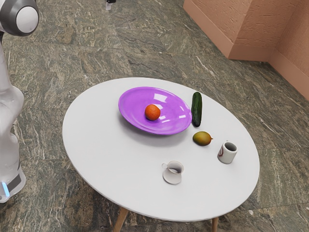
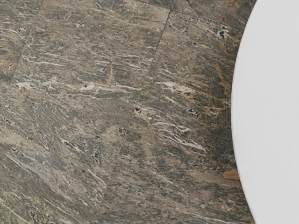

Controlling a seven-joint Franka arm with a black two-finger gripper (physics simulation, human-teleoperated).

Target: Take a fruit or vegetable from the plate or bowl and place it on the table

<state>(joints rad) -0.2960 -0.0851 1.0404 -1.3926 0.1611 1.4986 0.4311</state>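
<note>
Glossy, seemingly plastic purple plate

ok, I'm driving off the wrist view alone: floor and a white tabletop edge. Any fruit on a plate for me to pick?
Observer: Yes. In the exterior view, one round orange fruit lies in the purple plate.
Operator: Anything right beside the plate?
Observer: A cucumber lies on the white table, close to the plate's rim on the exterior view's right.
Operator: And drinkware, is it clear of the plate?
Observer: The mug stands apart from it, with a mango-like fruit lying between the two.
</note>
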